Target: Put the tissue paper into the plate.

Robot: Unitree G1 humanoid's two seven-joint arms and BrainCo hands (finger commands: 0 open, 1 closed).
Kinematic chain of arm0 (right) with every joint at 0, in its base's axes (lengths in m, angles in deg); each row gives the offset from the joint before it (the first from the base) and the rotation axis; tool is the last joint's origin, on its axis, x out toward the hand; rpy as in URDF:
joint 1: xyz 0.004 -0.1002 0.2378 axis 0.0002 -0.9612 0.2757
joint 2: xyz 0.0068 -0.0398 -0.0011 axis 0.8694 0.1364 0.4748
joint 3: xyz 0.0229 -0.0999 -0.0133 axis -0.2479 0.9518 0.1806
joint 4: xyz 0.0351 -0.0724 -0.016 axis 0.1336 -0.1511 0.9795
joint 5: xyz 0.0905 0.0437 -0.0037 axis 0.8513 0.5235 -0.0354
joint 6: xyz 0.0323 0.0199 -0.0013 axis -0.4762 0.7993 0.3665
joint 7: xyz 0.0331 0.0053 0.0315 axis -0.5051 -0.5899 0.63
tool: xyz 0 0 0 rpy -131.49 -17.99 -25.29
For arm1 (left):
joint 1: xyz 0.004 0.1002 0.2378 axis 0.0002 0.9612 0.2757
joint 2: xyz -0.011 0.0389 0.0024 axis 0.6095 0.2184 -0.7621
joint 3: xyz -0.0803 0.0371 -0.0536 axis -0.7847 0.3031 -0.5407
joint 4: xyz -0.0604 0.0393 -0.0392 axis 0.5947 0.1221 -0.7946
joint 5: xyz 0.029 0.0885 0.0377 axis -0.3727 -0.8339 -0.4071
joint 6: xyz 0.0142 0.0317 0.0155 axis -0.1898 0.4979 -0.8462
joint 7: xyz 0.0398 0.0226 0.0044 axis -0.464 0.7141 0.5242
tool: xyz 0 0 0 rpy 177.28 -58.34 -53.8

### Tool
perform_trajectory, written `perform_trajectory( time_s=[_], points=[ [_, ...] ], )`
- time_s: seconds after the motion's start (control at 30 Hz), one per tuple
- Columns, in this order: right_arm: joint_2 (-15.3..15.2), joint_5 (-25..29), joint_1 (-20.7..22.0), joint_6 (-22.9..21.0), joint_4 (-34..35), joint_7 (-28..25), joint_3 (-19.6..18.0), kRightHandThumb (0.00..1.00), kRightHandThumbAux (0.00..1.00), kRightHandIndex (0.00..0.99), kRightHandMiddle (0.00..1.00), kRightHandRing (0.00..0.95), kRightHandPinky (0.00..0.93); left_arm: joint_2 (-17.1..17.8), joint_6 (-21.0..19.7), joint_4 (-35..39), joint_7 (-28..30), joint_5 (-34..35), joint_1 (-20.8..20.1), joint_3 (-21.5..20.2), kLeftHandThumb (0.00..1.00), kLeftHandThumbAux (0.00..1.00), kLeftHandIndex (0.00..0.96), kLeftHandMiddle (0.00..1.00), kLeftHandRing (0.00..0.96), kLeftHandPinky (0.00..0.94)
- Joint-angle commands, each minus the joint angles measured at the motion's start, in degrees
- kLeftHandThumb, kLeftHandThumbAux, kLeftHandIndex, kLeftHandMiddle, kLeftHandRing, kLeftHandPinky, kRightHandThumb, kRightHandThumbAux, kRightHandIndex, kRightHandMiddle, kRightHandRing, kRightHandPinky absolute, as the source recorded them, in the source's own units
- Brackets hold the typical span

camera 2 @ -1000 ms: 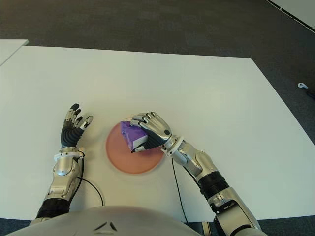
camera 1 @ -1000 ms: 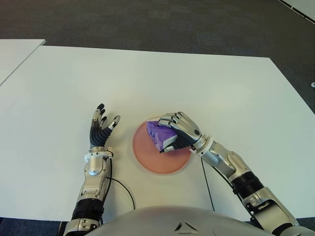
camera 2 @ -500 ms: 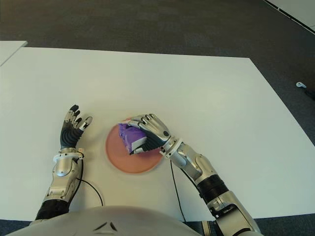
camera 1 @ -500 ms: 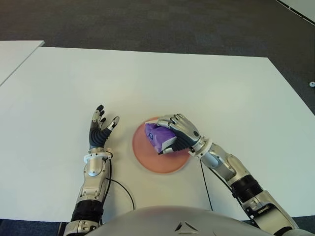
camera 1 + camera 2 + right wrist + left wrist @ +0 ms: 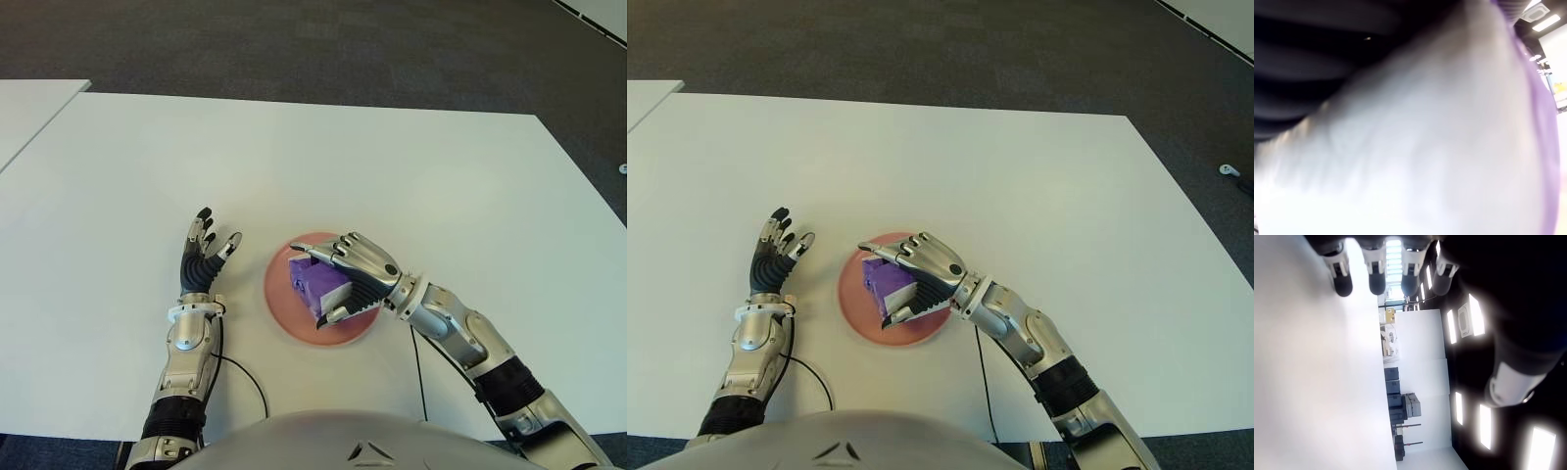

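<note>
A purple tissue pack (image 5: 313, 285) lies in the pink plate (image 5: 277, 291) near the table's front middle. My right hand (image 5: 328, 284) reaches over the pack from the right. Its fingers (image 5: 333, 257) stretch across the pack's far side and the thumb shows at the near side; the hand looks open, loosely around the pack. The right wrist view is filled by a close white and purple surface (image 5: 1449, 147). Left of the plate, my left hand (image 5: 203, 253) stands with its fingers spread and nothing in it; its fingertips (image 5: 1376, 281) show over the table in the left wrist view.
The white table (image 5: 392, 166) stretches far beyond the plate to the left, right and back. A thin black cable (image 5: 247, 376) curls near the front edge by my left forearm. A second white table (image 5: 29, 108) adjoins at the far left; dark carpet lies beyond.
My right hand's fingers have uncurled from the tissue pack, which sits in the plate. The left hand has barely moved.
</note>
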Motion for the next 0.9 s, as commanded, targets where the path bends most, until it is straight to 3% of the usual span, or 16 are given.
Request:
perform_trajectory(
  time_s=[0.03,0.3,0.9],
  points=[
    [0.54,1.86,-1.17,0.16,-0.84,-0.28,-0.75,0.099,0.257,0.000,0.000,0.000,0.000,-0.52,-1.42,-2.78,0.68,0.68,1.35,-0.20,0.000,0.643,0.000,0.000,0.000,0.000],
    [1.69,5.32,-1.73,0.56,-0.13,-0.47,-1.63,0.096,0.252,0.000,0.000,0.000,0.000,-0.25,-1.39,-2.92,1.17,0.95,1.27,-0.10,0.000,0.638,0.000,0.000,0.000,0.000],
    [4.26,7.76,-2.52,-3.55,3.94,-3.37,-4.64,0.089,0.246,0.000,0.000,0.000,0.000,-0.25,-0.54,-3.43,0.45,0.15,0.82,-0.41,0.000,0.641,0.000,0.000,0.000,0.000]
  ],
)
